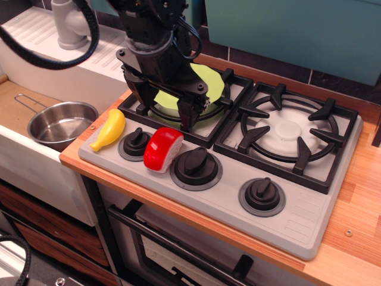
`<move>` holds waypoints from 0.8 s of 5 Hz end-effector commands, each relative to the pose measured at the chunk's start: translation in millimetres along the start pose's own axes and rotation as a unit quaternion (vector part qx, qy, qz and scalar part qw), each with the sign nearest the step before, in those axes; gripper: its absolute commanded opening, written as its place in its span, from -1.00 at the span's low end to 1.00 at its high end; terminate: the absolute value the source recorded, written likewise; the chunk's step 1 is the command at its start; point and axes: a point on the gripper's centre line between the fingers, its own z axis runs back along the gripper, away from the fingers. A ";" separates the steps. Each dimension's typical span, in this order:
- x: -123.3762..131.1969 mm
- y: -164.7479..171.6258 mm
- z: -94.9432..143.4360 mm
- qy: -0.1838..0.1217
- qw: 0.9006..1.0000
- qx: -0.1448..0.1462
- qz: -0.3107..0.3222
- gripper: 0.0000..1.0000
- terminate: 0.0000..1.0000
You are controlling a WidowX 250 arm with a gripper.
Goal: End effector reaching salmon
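Note:
The salmon (162, 149) is a small toy sushi piece with a glossy red top and a white base. It lies on the grey stove panel between the two left knobs. My end effector (165, 110) is a bulky black arm tip with cables. It hangs over the front of the left burner, just behind and above the salmon and not touching it. Its narrow black fingers (186, 115) stand apart with nothing between them, so it is open and empty.
A yellow toy banana (109, 130) lies at the stove's front left corner. A green plate (202, 83) sits on the left burner behind the arm. Black knobs (196, 165) line the front panel. A steel pot (59, 123) sits in the sink to the left. The right burner (292, 134) is bare.

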 end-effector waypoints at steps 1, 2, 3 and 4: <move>-6.2 10.3 -18.0 -0.030 0.999 -0.006 -0.010 1.00 -1.00; -6.4 9.8 -14.4 -0.025 1.000 -0.006 -0.007 1.00 -1.00; -2.9 8.1 -13.1 -0.025 1.000 -0.014 0.001 1.00 -1.00; 1.4 6.8 -12.8 -0.022 1.000 -0.017 0.006 1.00 -1.00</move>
